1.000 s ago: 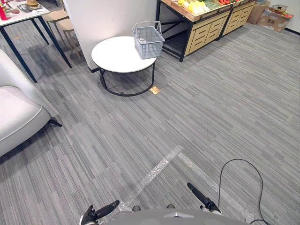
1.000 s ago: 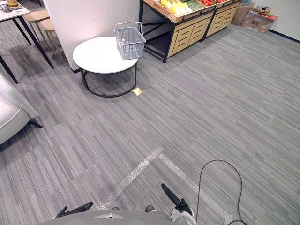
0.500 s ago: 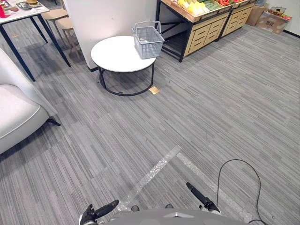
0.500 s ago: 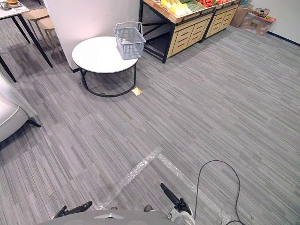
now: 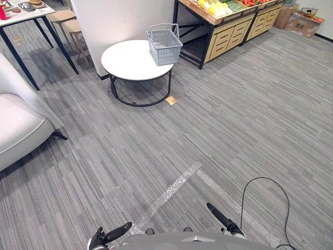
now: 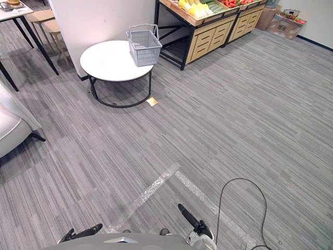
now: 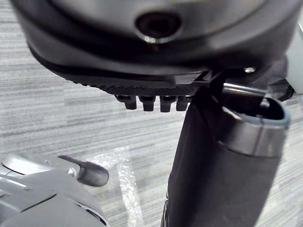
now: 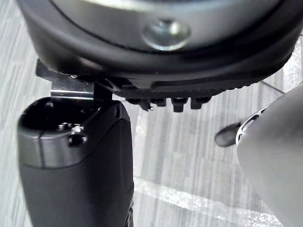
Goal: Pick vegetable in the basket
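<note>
Both hands idle, scene unchanged

Left hand (image 5: 117,232) and right hand (image 5: 221,216) hang low over the carpet (image 5: 234,120), fingers straight, holding nothing, as a second ago. Farther off, the grey basket (image 5: 164,44) sits at the round table's (image 5: 127,62) far right edge; vegetables (image 5: 218,7) lie on the wooden stand (image 5: 229,32) beyond.

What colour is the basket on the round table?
The basket is pale grey, best seen in the left eye view.
</note>
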Motion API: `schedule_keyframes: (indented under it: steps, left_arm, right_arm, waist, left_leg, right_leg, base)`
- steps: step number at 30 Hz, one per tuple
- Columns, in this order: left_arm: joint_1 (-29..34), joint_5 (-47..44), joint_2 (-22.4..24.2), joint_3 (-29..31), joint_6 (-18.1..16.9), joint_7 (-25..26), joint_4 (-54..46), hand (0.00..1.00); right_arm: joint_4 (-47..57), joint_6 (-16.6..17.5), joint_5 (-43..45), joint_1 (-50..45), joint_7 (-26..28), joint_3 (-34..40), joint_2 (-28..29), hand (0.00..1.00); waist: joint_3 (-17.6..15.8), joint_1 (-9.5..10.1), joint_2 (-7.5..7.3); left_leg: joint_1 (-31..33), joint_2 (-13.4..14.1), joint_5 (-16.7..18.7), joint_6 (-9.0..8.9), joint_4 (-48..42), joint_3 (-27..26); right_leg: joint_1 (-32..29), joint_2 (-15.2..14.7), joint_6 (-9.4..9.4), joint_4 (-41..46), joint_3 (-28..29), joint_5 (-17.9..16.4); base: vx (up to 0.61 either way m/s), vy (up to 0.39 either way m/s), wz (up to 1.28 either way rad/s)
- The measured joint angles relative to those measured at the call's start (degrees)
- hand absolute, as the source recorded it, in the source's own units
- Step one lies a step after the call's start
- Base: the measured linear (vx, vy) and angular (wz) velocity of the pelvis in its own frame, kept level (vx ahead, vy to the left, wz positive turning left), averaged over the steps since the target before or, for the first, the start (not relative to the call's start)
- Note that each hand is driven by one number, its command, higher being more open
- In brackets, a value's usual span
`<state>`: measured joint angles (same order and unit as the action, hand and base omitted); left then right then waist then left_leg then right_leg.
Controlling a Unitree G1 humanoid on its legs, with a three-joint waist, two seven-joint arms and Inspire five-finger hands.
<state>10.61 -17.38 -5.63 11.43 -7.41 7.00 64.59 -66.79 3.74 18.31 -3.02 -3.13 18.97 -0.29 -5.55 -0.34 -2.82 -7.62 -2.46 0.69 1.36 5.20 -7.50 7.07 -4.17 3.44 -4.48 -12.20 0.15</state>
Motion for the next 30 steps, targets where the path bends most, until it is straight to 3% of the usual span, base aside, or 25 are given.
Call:
schedule_keyframes:
  steps: [30]
  left_arm:
    - [-0.1,0.0,-0.7,-2.2,-0.1,0.0,0.1,1.00]
  right_arm:
    - [-0.1,0.0,0.0,0.0,0.1,0.1,0.0,1.00]
  waist:
    - [0.0,-0.02,-0.07]
  left_leg:
    - [0.2,-0.2,-0.2,0.01,0.0,0.6]
  right_leg:
    - [0.0,-0.2,0.00,0.0,-0.6,0.0]
  base:
    - [0.00,0.000,0.01]
